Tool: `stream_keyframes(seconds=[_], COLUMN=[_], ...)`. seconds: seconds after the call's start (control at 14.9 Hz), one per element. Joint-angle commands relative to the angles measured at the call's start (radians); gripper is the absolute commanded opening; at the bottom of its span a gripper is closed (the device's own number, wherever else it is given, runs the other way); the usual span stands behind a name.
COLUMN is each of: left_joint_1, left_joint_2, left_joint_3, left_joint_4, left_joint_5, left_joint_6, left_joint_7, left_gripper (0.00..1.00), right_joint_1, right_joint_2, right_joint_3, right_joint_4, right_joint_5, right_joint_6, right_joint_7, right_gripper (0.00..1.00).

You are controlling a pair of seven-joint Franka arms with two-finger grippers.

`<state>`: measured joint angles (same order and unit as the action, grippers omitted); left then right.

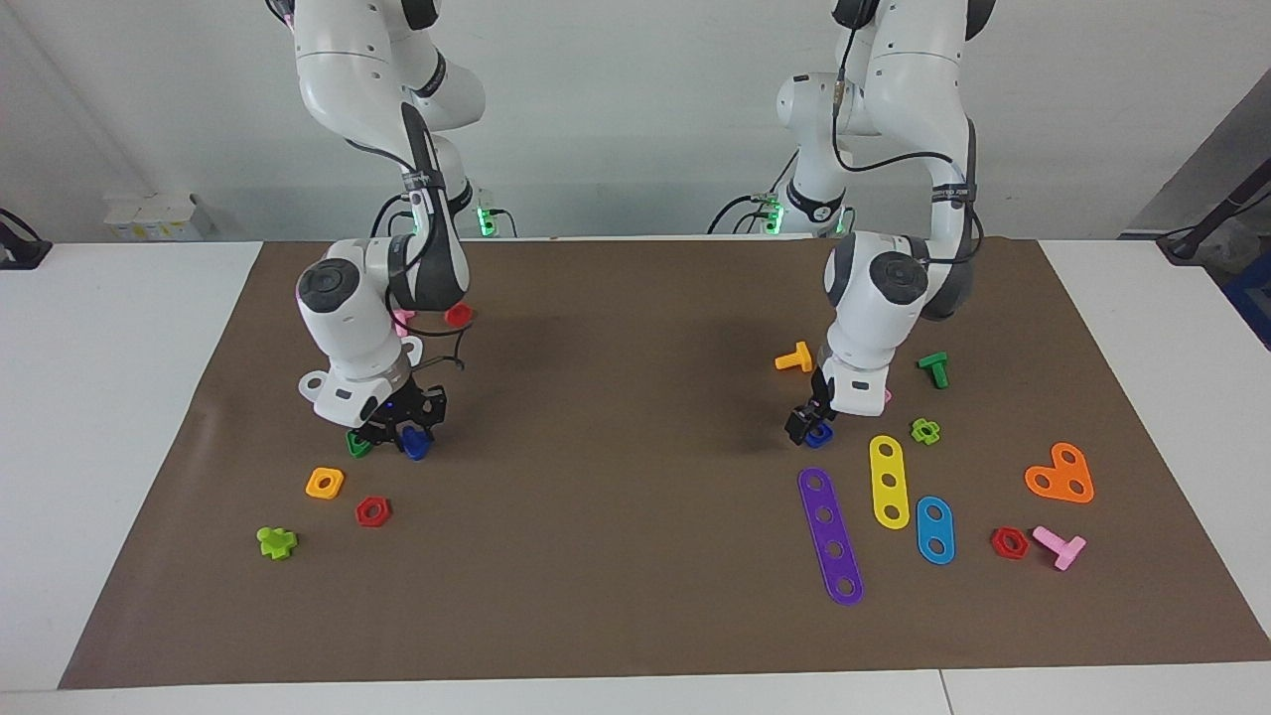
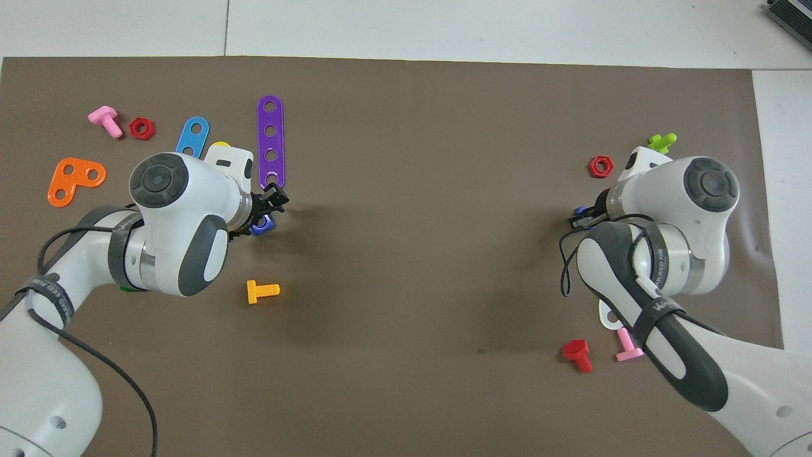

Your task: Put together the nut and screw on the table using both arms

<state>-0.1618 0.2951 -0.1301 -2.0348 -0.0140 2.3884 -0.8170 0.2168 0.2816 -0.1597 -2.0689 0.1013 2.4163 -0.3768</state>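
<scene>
Both grippers down at the brown mat (image 1: 635, 556): left gripper (image 1: 812, 425) jaws around small blue plastic rounded-square nut (image 1: 818, 435), right gripper (image 1: 405, 433) jaws around blue plastic triangular-head screw (image 1: 415, 448), probably closed on them; light, rigid, slick, so pinch flat sides.

Toward left arm's end of brown mat (image 1: 635, 596): long purple four-hole plastic strip (image 1: 830, 535), yellow three-hole strip (image 1: 889, 481), short blue two-hole strip (image 1: 934, 529), side by side. Orange heart-shaped plate (image 1: 1060, 474) nearer mat's end edge; red hex nut (image 1: 1009, 542) just beside pink T-bolt (image 1: 1059, 546).

Toward right arm's end: orange-yellow square nut (image 1: 325, 483), red hexagonal nut (image 1: 373, 511), lime-green bolt (image 1: 276, 541) near mat corner.
</scene>
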Motion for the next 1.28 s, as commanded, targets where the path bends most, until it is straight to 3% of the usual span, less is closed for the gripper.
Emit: stream_keyframes(seconds=[0.0,0.4,0.47,0.54,0.61,0.81,0.94,1.01,1.21], left_joint_1=[-0.015,-0.016,-0.016,-0.016,-0.016,-0.015,-0.013,-0.012,-0.015], left_joint_2=[-0.011,-0.011,-0.013,-0.013,-0.013,-0.011,-0.011,-0.011,-0.010], left_joint_3=[0.017,0.017,0.017,0.015,0.017,0.017,0.015,0.015,0.015], left_joint_4=[-0.036,-0.058,-0.062,-0.062,-0.062,-0.061,-0.059,-0.056,-0.036], left_joint_5=[0.038,0.060,0.060,0.062,0.062,0.065,0.083,0.085,0.115], left_joint_6=[0.021,0.025,0.025,0.025,0.025,0.025,0.024,0.023,0.012], left_joint_7=[-0.008,-0.008,-0.008,-0.008,-0.008,-0.004,-0.001,0.001,0.002], left_gripper=[0.82,0.81,0.78,0.73,0.69,0.47,0.15,0.04,0.00], right_joint_1=[-0.007,-0.008,-0.007,-0.007,-0.008,-0.013,-0.014,-0.011,0.022], right_joint_2=[0.005,0.010,0.010,0.010,0.011,0.016,0.017,0.014,-0.016], right_joint_3=[0.008,0.006,0.006,0.006,0.006,0.006,0.006,0.006,0.008], right_joint_4=[0.021,0.023,0.023,0.021,0.018,0.023,0.047,0.067,0.150], right_joint_5=[0.031,0.031,0.031,0.032,0.032,0.032,0.032,0.032,0.031], right_joint_6=[0.003,0.015,0.017,0.018,0.021,0.037,0.024,0.009,-0.066], right_joint_7=[-0.007,-0.016,-0.017,-0.019,-0.010,-0.002,0.001,0.006,0.165], right_gripper=[0.47,0.40,0.34,0.11,0.00,0.00,0.00,0.00,0.00])
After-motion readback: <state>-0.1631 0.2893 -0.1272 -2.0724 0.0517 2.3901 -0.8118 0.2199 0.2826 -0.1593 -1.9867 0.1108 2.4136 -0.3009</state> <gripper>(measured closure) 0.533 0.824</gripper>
